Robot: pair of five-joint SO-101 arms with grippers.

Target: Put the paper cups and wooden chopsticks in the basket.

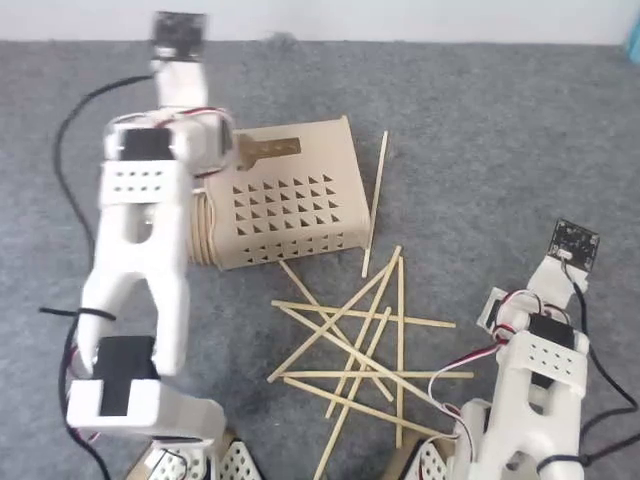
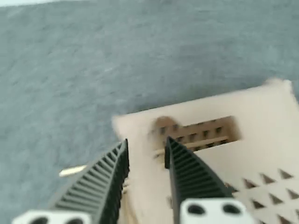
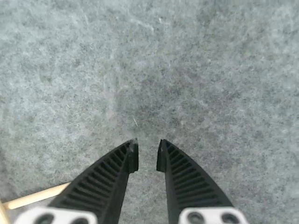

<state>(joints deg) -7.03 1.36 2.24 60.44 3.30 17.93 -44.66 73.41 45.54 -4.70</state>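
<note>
Left claw (image 2: 147, 141): black ribbed fingers parted by a narrow gap, nothing between them, poised above the upper wall of the basket (image 2: 261, 121) close to its handle slot (image 2: 196, 135). Right claw (image 3: 147, 142): fingers likewise slightly apart and holding nothing, over bare grey mat (image 3: 196, 70), with one pale stick end (image 3: 32, 197) lying just beside it. The high view adds what my wrist cameras miss: the basket lies tipped on its side, its mouth turned toward my left arm (image 1: 140, 260), which covers that end. Curved pale ribs (image 1: 203, 232) show at the mouth, too hidden to identify. The chopsticks (image 1: 365, 340) lie in a loose crisscross heap on the mat between the basket and my right arm (image 1: 540, 370), and a single chopstick (image 1: 377, 195) lies nearly straight along the basket's far end, close beside it. My left wrist view alone looks through the handle slot, where rows of small openings in the opposite wall are visible. Materials: basket is beige, smooth and rigid-looking, boxy with rounded corners, its wall pierced by rows of small triangles; sticks are thin, straight, light wood; the mat is fuzzy and felt-like with a mottled nap; arm shells are white with perforated panels and loose wiring
</note>
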